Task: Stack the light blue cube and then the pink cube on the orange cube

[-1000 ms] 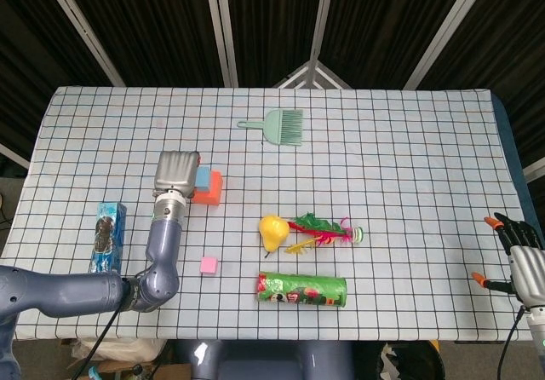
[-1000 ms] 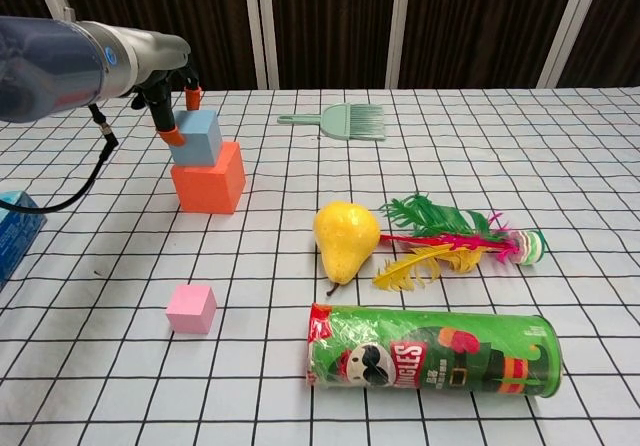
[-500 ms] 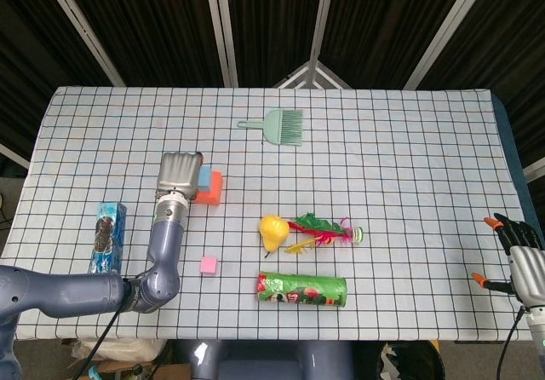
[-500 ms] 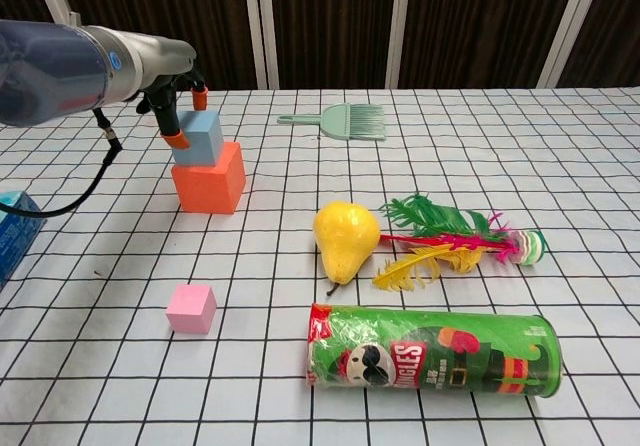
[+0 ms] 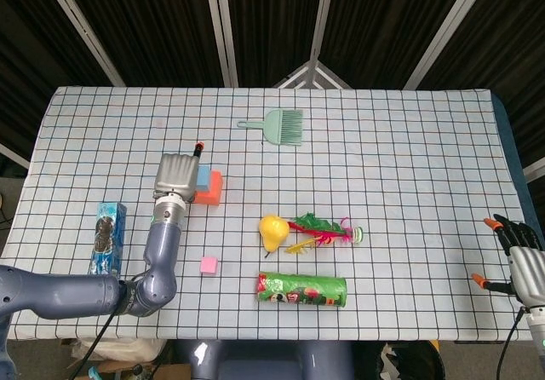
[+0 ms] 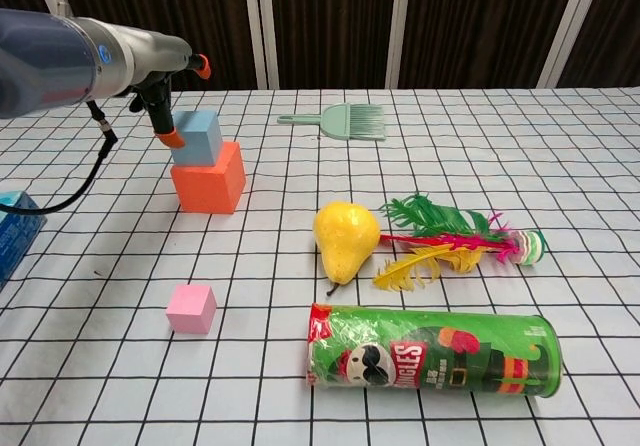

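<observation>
The light blue cube [image 6: 200,136] [image 5: 203,176] sits on the orange cube [image 6: 208,188] [image 5: 210,190] at the left of the table. My left hand [image 6: 165,76] [image 5: 176,175] hovers at the stack's left side. One finger is lifted clear above the cube, and the thumb tip is close against the cube's left face. Nothing is held in it. The pink cube [image 6: 191,308] [image 5: 208,265] lies alone on the cloth nearer the front edge. My right hand [image 5: 521,259] hangs over the table's right front corner with its fingers spread and empty.
A yellow pear [image 6: 345,238] and a feather toy [image 6: 450,238] lie mid-table. A green chips can [image 6: 430,351] lies on its side in front of them, and a green brush [image 6: 340,121] at the back. A blue box [image 5: 108,237] lies at the left edge.
My left hand has let go of the light blue cube: the finger that lay on its top has lifted up and away. The cube stays on the orange one.
</observation>
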Robot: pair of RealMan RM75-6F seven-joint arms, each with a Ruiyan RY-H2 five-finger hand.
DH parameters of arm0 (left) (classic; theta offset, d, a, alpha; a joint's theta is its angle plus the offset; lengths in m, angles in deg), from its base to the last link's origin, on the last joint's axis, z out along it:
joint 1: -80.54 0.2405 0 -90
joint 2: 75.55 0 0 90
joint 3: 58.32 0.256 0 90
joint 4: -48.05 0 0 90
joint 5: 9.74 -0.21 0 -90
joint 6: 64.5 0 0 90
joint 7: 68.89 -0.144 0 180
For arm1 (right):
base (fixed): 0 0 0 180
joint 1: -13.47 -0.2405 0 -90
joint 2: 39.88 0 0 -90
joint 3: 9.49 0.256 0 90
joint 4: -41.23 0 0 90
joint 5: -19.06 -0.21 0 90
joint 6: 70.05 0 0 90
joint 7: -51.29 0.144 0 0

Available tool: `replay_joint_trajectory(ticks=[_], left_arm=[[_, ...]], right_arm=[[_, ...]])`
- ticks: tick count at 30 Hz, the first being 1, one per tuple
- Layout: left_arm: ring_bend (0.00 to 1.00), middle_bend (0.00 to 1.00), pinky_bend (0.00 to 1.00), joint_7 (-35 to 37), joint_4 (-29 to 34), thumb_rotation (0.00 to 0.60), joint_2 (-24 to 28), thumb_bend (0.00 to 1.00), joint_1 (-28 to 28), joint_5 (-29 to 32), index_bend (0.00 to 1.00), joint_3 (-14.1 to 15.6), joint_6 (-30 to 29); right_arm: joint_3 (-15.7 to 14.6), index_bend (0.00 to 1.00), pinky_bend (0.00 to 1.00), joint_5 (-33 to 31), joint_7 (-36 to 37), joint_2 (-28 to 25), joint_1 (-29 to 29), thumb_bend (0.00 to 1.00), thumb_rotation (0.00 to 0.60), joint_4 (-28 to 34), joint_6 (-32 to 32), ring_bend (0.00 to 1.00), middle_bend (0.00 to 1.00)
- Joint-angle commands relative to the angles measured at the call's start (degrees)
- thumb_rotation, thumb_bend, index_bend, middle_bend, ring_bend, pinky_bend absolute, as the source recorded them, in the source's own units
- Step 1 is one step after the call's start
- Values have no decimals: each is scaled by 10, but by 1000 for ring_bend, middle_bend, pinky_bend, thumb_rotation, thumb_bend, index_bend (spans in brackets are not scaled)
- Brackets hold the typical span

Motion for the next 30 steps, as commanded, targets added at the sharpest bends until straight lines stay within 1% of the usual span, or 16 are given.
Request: replay_joint_trajectory(ticks=[1, 4, 5, 9, 12, 14, 16, 18, 20, 22, 25, 28, 30], left_arm=[[734, 884, 840, -1, 72, 600, 40, 296, 8, -27, 96, -4, -45], [734, 883, 840, 1, 161, 600, 88, 296, 26, -63, 116, 2, -92], [734, 883, 840, 2, 181, 600, 99, 296, 31, -73, 118, 5, -103], [734, 882, 840, 24, 294, 600, 172, 296, 78, -123, 123, 23, -172], [734, 882, 840, 62, 342, 600, 218, 291, 121, -158, 147, 42, -188], [734, 882, 840, 80, 355, 600, 239, 290, 147, -187, 166, 71, -185], [734, 882, 840, 100, 356, 600, 249, 290, 170, -216, 189, 100, -170], [734, 881, 840, 124, 344, 600, 249, 290, 189, -238, 204, 129, -140], [734, 882, 840, 133, 320, 600, 243, 290, 199, -245, 207, 156, -103], [734, 882, 840, 131, 289, 600, 226, 289, 201, -245, 209, 176, -69], [734, 883, 840, 132, 246, 600, 190, 289, 199, -244, 216, 192, -23], [735, 884, 841, 131, 213, 600, 158, 290, 193, -242, 226, 198, 10], [736, 885, 842, 126, 200, 600, 143, 290, 189, -242, 232, 198, 19]], right_arm=[[0, 143, 51, 0, -1, -1, 0, 151, 600, 2, -1, 100, 91], [0, 143, 51, 1, 1, -3, 1, 151, 600, 5, 3, 100, 91], [0, 143, 51, 1, 2, -4, 2, 151, 600, 5, 4, 100, 91], [1, 143, 51, 0, 10, -9, 6, 151, 600, 10, 10, 100, 91], [1, 143, 51, 2, 15, -12, 8, 152, 600, 12, 14, 100, 91], [1, 143, 51, 4, 18, -13, 9, 152, 600, 12, 17, 100, 91], [1, 143, 51, 4, 19, -14, 9, 152, 600, 13, 16, 101, 91], [0, 143, 51, 4, 20, -15, 9, 151, 600, 14, 15, 100, 91], [0, 143, 51, 5, 22, -17, 9, 151, 600, 15, 15, 100, 91], [0, 143, 51, 4, 23, -17, 10, 151, 600, 15, 16, 100, 91], [1, 143, 51, 2, 24, -18, 11, 151, 600, 14, 15, 100, 91], [1, 143, 51, 1, 24, -18, 11, 151, 600, 14, 14, 100, 91], [1, 143, 51, 1, 24, -18, 10, 151, 600, 14, 13, 100, 91]])
